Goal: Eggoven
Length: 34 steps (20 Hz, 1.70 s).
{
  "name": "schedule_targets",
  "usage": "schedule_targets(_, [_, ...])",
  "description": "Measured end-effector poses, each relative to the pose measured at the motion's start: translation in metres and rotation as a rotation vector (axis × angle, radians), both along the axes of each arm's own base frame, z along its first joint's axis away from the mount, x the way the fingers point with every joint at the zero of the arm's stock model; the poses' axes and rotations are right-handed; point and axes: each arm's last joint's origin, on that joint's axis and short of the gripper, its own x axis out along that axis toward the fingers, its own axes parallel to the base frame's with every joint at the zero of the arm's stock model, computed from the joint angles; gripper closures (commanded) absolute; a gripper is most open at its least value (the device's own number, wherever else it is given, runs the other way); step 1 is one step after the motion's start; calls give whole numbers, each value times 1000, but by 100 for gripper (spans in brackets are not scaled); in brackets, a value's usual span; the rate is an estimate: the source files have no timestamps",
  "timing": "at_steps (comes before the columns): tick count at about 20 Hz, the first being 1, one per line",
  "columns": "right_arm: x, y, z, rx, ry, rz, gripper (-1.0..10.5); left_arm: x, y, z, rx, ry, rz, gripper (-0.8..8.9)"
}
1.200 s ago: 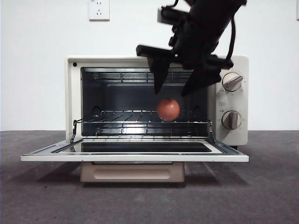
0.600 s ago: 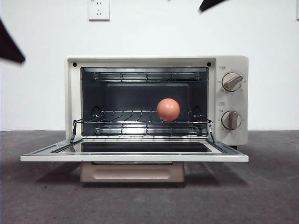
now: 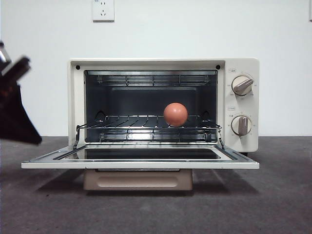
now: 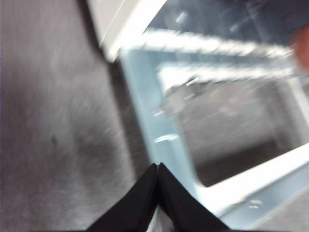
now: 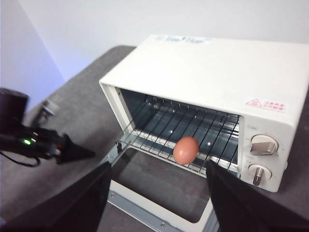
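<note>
The reddish-brown egg (image 3: 175, 114) sits on the wire rack (image 3: 126, 127) inside the cream toaster oven (image 3: 243, 68), right of the middle. The oven door (image 3: 141, 165) hangs fully open and flat, with its beige handle (image 3: 138, 180) below. My left gripper (image 3: 35, 138) is shut and empty, low at the far left beside the door's left corner. In the left wrist view its jaws (image 4: 158, 166) meet over the door's edge. My right gripper (image 5: 159, 169) is open and empty, high above and in front of the oven (image 5: 217, 63), looking down on the egg (image 5: 186, 150).
Two knobs (image 3: 242, 85) (image 3: 241, 125) are on the oven's right panel. A white wall with a socket (image 3: 103, 9) stands behind. The table is dark grey cloth (image 3: 273, 195). The left arm also shows in the right wrist view (image 5: 48, 145), left of the door.
The right arm, which hung open over the egg at the oven mouth, has risen out of the front view. The left gripper has come down into view at the left edge. The egg has stayed.
</note>
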Motion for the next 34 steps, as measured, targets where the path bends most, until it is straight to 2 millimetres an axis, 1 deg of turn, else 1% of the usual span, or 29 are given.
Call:
schedule_targets(2, [-4, -5, 2, 19, -15, 0, 633, 7, -1, -12, 1, 27, 2, 807])
schedule_targets(4, [-7, -8, 2, 23, -18, 0, 633, 13, -2, -19, -8, 28, 3, 807])
schedule_targets(6, [-7, -8, 2, 22, -16, 0, 633, 18, -3, -28, -41, 48, -19, 807])
schedule_targets(9, [-6, -8, 2, 17, -13, 0, 633, 20, -5, -41, -46, 102, -27, 807])
schedule_targets(10, [-6, -8, 2, 17, -13, 0, 633, 21, -6, -43, -54, 109, -36, 807])
schedule_targets(16, [-6, -8, 2, 17, -13, -1, 633, 23, -6, -41, -172, 94, -85, 807])
schedule_targets(19, [-6, -8, 2, 17, -13, -1, 633, 27, -6, -37, -225, 61, -74, 807])
schedule_targets(22, [-6, -8, 2, 17, -12, -1, 633, 35, -5, -26, -311, -14, -59, 807])
schedule_targets(24, [-7, -8, 1, 18, -9, -2, 633, 43, -9, -11, -387, -119, -91, 807])
schedule_targets(26, [-7, -9, 0, 8, 0, -3, 633, 50, -9, 3, -430, -186, -91, 807])
schedule_targets(28, [-7, -9, -2, -7, 15, -3, 633, 54, -9, 10, -457, -196, -77, 807])
schedule_targets(30, [-8, -10, -5, -32, 35, -3, 634, 55, -9, 12, -471, -183, -69, 806])
schedule_targets(34, [-9, -11, -9, -74, 67, -4, 648, 48, -13, 20, -453, -160, -44, 806])
